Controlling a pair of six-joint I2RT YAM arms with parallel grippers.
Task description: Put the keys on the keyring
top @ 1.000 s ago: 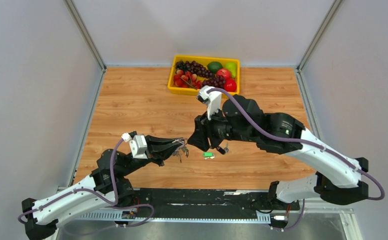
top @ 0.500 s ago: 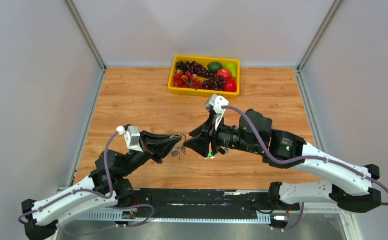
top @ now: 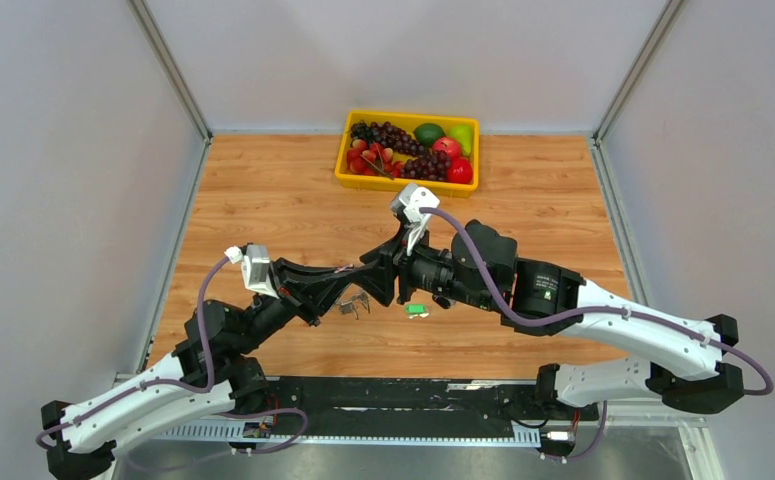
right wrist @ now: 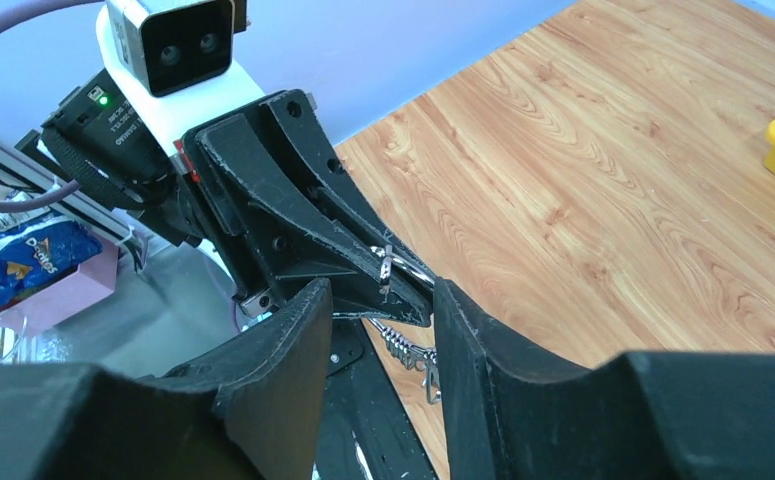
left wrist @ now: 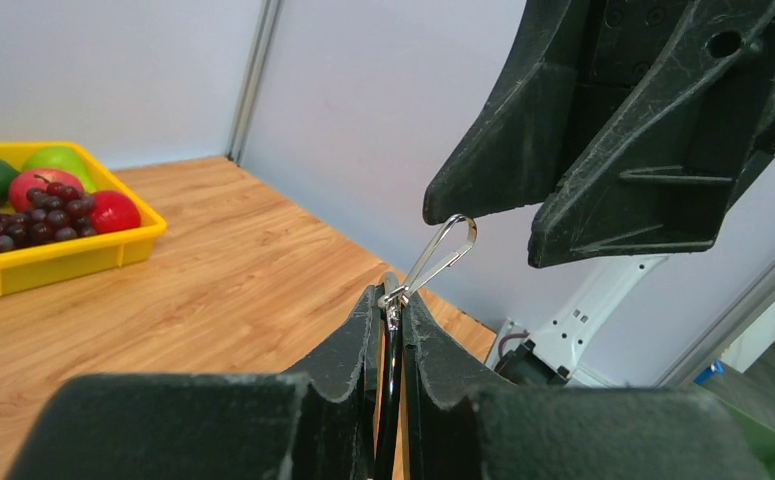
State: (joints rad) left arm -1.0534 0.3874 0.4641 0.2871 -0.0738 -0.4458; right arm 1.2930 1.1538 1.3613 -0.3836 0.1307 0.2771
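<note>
Top external: yellow tray point(top: 403, 184) holds grapes point(top: 395, 134), apples point(top: 447, 146), green fruit point(top: 429, 131); green key point(top: 416, 310) outside.

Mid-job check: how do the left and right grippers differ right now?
The left gripper is shut, pinching the keyring clasp; the right gripper is open, holding nothing. The left gripper has keys dangling below it; the right gripper has none, its fingers straddling the left one's tips. Both hover above the table, tip to tip.

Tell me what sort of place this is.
Probably a robotics test booth: a wooden table walled by plain white panels, two robot arms mounted at its near edge, and a yellow tray of fruit at the back.
</note>
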